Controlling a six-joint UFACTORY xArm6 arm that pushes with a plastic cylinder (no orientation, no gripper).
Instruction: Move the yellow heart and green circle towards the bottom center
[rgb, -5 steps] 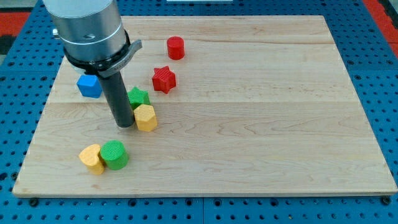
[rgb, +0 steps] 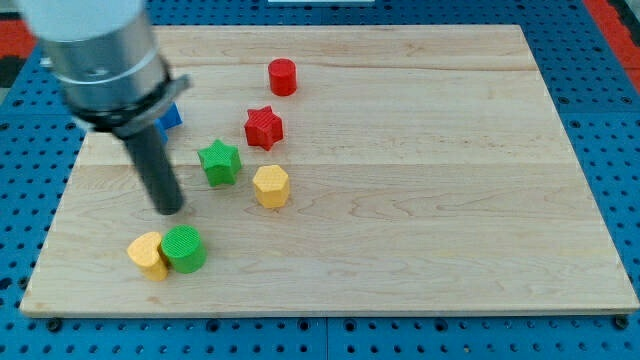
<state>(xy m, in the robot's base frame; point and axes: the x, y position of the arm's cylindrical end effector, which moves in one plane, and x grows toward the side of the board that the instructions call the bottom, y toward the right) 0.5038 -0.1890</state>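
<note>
Two touching blocks, yellow heart left, green circle right

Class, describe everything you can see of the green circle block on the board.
The green circle is a short, upright round block, matte green, with fine ridges across its flat top. It sits on the wooden board near the view's bottom left. The yellow heart presses against its left side; nothing else touches it. My tip stands apart from it, just above in the view.

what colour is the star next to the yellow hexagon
Green, clearest in the camera view.
</note>
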